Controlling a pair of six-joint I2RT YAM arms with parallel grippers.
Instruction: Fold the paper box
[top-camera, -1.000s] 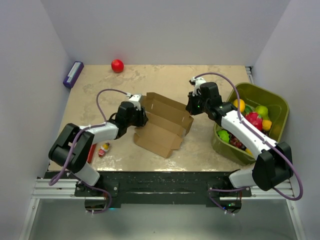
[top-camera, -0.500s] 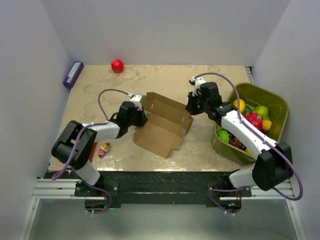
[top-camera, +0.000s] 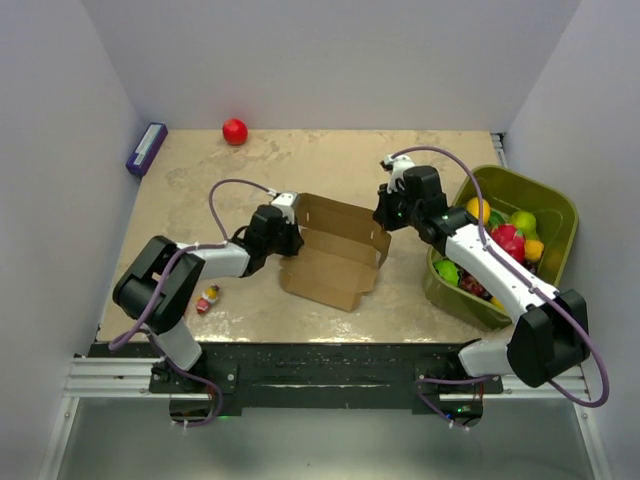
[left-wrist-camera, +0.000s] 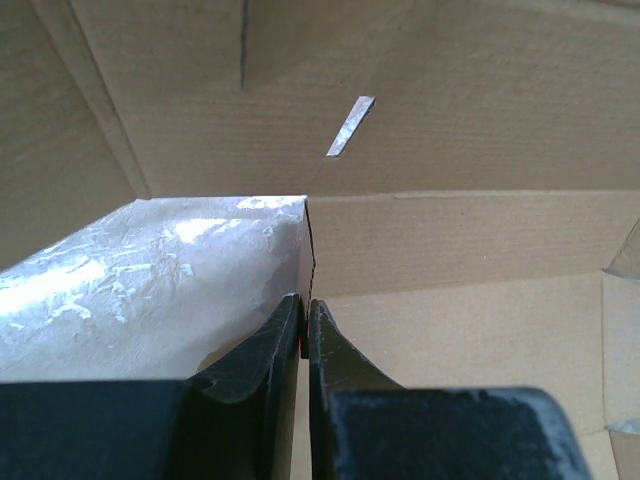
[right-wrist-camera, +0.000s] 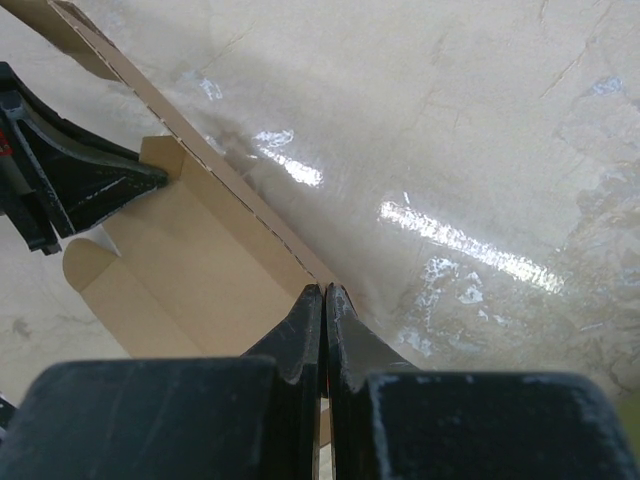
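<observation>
The paper box (top-camera: 335, 255) is a brown die-cut cardboard sheet, partly folded up, at the middle of the table. My left gripper (top-camera: 291, 237) is shut on its left edge, and in the left wrist view that thin cardboard edge (left-wrist-camera: 308, 240) runs down between the closed fingers (left-wrist-camera: 270, 345). My right gripper (top-camera: 384, 220) is shut on the sheet's right edge. The right wrist view shows the perforated edge of the paper box (right-wrist-camera: 200, 270) ending between those closed fingers (right-wrist-camera: 300, 325), with the left gripper's black fingers (right-wrist-camera: 80, 185) across the sheet.
A green bin (top-camera: 553, 203) full of toy fruit stands at the right, beside the right arm. A red ball (top-camera: 234, 131) and a small purple box (top-camera: 146, 148) lie at the back left. A small toy (top-camera: 209, 297) lies near the left arm's base.
The left gripper has closed onto the box's left edge and moved right, pushing that side of the sheet toward the right gripper. The right arm has barely moved.
</observation>
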